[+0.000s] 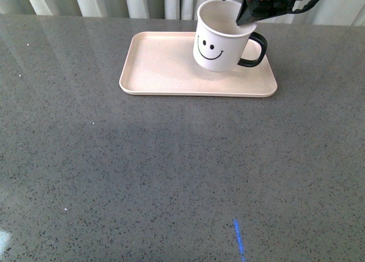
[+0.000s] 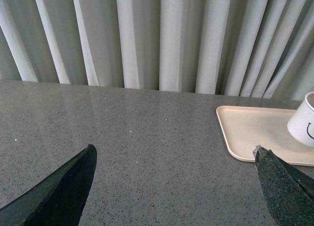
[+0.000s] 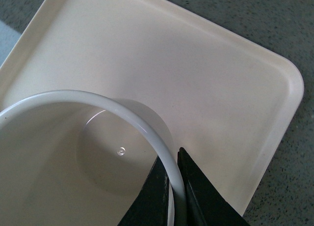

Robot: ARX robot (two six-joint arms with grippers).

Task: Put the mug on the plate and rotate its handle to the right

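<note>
Front view: the white smiley mug [image 1: 219,40] is held tilted under the right hand [image 1: 246,16], which is clamped on the rim just above the black handle [image 1: 255,50]. The pink-cream plate [image 1: 159,68] lies beneath; whether the base touches it cannot be told.

Left wrist view: the left hand [image 2: 174,152] is spread wide over the bench [image 2: 147,137], well apart from the mug.

Right wrist view: the rim wall is pinched between one finger inside and one outside. The mug is best levelled and lowered slowly before release. The handle already points rightward, so little turning seems needed.
</note>
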